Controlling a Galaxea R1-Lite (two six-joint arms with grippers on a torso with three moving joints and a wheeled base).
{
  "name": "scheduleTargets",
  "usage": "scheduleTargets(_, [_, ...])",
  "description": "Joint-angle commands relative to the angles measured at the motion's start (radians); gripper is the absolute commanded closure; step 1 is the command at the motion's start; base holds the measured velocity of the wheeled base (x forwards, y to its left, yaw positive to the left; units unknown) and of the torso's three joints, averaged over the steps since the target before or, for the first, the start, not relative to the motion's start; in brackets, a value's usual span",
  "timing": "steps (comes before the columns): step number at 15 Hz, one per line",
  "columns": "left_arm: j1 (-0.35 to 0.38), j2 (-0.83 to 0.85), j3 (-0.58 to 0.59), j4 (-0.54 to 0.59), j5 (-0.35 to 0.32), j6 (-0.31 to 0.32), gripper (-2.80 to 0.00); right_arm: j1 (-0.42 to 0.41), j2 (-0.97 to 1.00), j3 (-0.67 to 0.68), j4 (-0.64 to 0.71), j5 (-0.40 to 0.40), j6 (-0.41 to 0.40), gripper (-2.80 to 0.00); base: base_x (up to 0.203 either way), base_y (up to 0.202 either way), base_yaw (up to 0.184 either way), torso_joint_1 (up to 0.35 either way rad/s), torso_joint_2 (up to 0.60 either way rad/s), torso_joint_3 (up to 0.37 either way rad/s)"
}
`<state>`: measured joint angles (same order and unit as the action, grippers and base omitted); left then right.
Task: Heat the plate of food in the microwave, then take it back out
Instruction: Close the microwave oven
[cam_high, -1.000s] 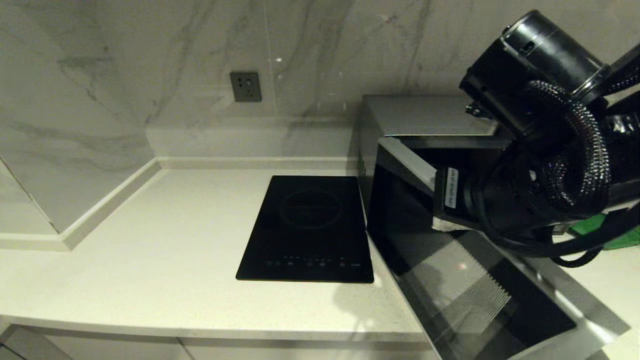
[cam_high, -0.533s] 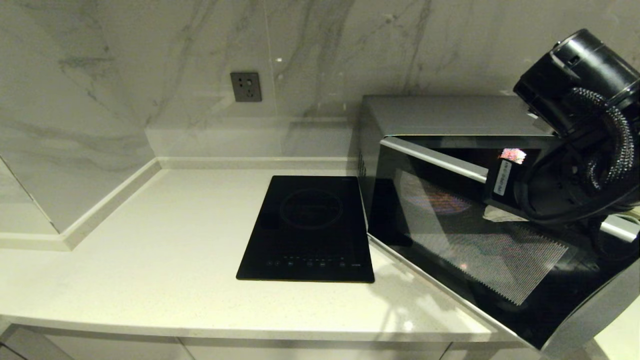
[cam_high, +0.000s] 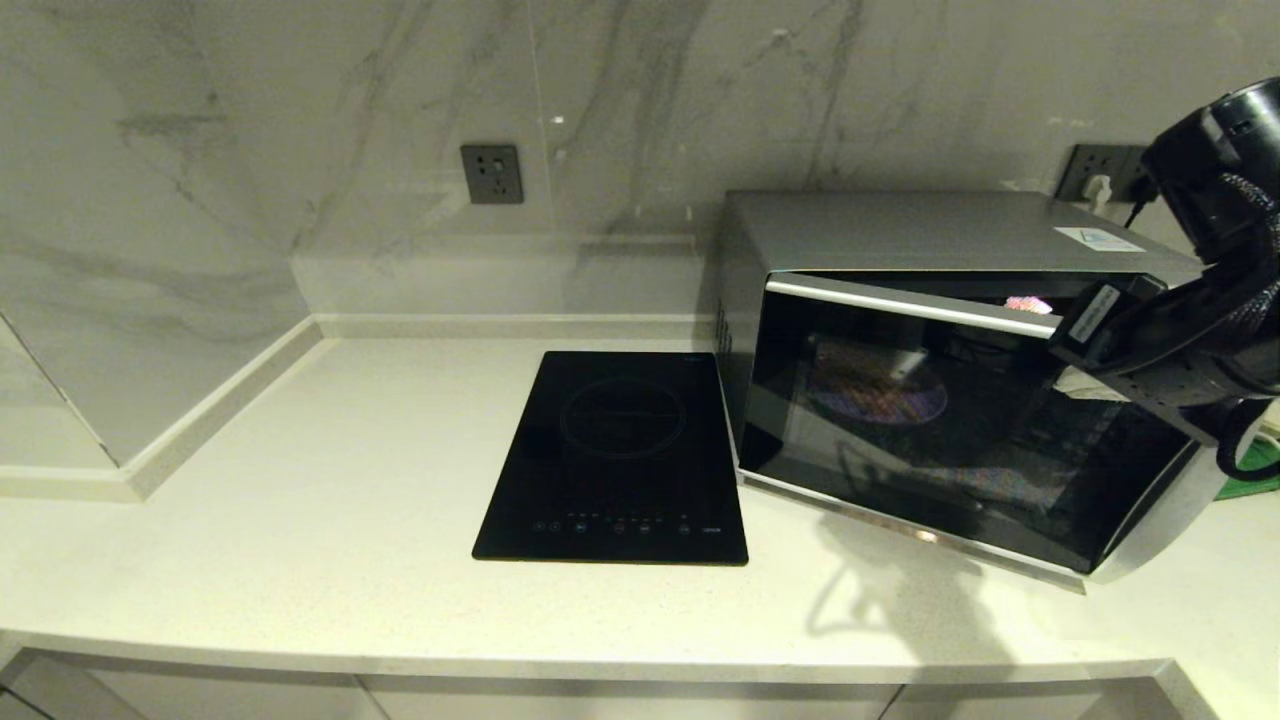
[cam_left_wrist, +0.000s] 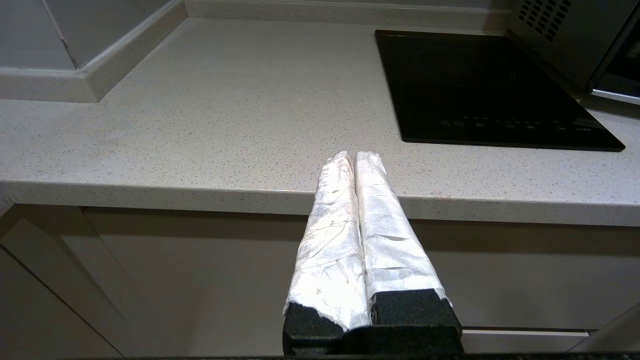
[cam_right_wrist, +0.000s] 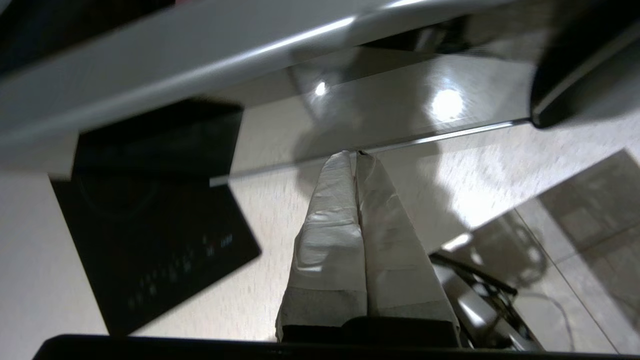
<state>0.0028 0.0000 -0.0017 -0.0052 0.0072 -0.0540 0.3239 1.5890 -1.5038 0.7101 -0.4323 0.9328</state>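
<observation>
Right gripper (cam_right_wrist: 356, 155), fingers pressed together, shoves the microwave (cam_high: 930, 400) door at frame right; could slip off, leaving it ajar.

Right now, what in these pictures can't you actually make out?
- Plate: head view, a dim lilac shape behind the microwave's dark door glass; food unreadable.
- Button panel: head view, hidden by the right arm.
- Right gripper: head view, hidden behind its arm.
- Green tray: head view, cut by the edge.
</observation>
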Motion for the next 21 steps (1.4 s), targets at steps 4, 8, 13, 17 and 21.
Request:
scheduleTargets(4, [0.0,0.0,0.0,-0.001,0.0,-0.001,0.0,-0.164,-0.017,0.028,-0.048,0.016,-0.016,0.0,0.0,0.0,0.0,0.0,0.0,0.0])
scheduleTargets(8, [0.0,0.0,0.0,-0.001,0.0,-0.001,0.0,-0.249,-0.015,0.035,-0.122,0.039,-0.042,0.0,0.0,0.0,0.0,0.0,0.0,0.0])
scheduleTargets(13, [0.0,0.0,0.0,-0.001,0.0,-0.001,0.0,-0.369,0.028,0.043,-0.203,0.096,-0.102,0.0,0.0,0.0,0.0,0.0,0.0,0.0])
scheduleTargets(17, [0.0,0.0,0.0,-0.001,0.0,0.0,0.0,-0.459,0.082,0.043,-0.284,0.149,-0.14,0.0,0.0,0.0,0.0,0.0,0.0,0.0])
scheduleTargets(21, [0.0,0.0,0.0,-0.001,0.0,0.0,0.0,-0.48,0.108,0.04,-0.325,0.173,-0.163,0.0,0.0,0.0,0.0,0.0,0.0,0.0])
